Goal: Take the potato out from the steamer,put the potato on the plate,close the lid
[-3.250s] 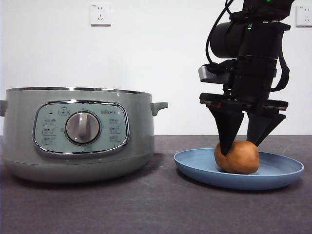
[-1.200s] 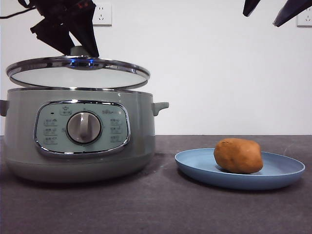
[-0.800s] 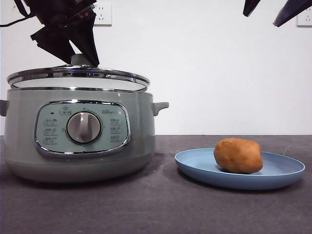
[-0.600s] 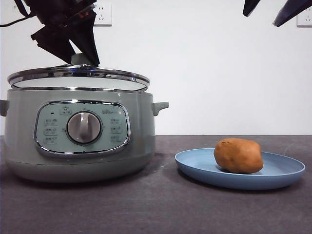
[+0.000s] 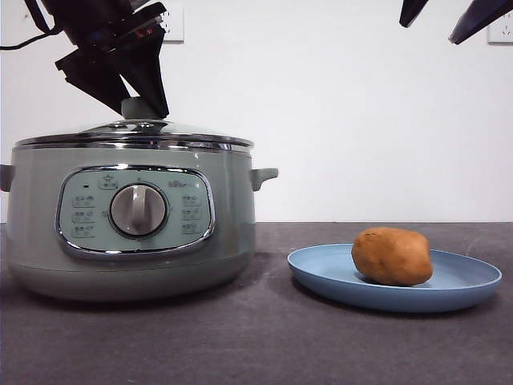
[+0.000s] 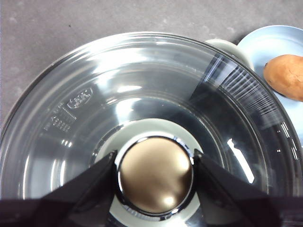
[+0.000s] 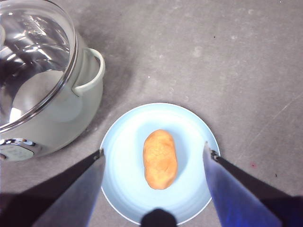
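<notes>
The pale green steamer [image 5: 232, 216] stands on the left with the glass lid [image 5: 132, 132] lying level on its chrome rim. My left gripper [image 5: 143, 108] reaches down from above, its jaws pressed to both sides of the lid's knob [image 6: 155, 177]. The orange-brown potato [image 5: 391, 256] lies on the blue plate [image 5: 465, 285] at the right. High above the plate, my right gripper [image 5: 445, 16] hangs open with nothing in it. The right wrist view looks down on the potato [image 7: 160, 159], the plate [image 7: 123, 156] and the steamer's side handle [image 7: 92, 71].
The dark grey table [image 5: 264, 337] runs between steamer and plate. A white wall stands behind, with one socket [image 5: 164, 22] at upper left and another [image 5: 501, 28] at upper right.
The right gripper let go of the potato on the plate and rose. The left gripper brought the lid in tilted above the steamer, then lowered it until it sat level on the rim.
</notes>
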Available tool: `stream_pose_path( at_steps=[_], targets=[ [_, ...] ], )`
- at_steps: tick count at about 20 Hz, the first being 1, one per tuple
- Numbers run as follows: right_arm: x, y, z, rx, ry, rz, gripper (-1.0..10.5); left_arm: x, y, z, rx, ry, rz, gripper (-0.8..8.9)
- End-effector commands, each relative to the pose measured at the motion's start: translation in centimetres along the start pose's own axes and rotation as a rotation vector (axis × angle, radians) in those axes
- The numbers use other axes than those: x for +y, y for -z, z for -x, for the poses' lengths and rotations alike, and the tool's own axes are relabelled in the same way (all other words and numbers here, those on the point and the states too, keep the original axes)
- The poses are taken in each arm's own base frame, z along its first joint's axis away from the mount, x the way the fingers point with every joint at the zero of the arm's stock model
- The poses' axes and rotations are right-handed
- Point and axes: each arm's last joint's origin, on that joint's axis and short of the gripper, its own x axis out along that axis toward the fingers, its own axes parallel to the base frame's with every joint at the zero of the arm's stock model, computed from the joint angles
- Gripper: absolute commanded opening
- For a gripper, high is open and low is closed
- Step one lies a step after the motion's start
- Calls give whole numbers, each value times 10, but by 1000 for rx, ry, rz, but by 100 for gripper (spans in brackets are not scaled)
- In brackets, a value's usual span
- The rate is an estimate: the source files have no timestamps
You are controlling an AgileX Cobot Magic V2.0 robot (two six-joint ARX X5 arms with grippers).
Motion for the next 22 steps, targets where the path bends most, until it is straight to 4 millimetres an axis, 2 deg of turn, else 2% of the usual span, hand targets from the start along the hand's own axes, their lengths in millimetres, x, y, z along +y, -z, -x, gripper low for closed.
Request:
stream_pose_path(
  at_steps=[1, 4, 7, 12, 13, 16, 20, 22],
  targets=[
    [0, 0, 0, -2, 4, -11, 346, -7, 7, -8, 63, 35, 23, -8],
    [0, 0, 0, -2, 4, -11, 346, -8, 7, -9, 71, 4, 16, -8],
    [0, 0, 0, -2, 4, -11, 346, -8, 9, -9, 112, -131, 3, -8],
    [0, 0, 0, -2, 3, -11, 346, -10, 9, -9, 107, -96, 2, 2],
    [0, 0, 0, -2, 3, -11, 346, -10, 8, -9, 102, -97, 1, 35],
    [0, 0, 0, -1, 3, -11, 346, -9, 6, -9, 79, -110, -1, 516],
    [0, 0, 0, -1, 3, -11, 346, -9, 2, -6, 49, -117, -4, 534],
    [0, 0, 0, -1, 3, -11, 346, -10, -4, 3, 28, -120, -7, 534]
  ],
)
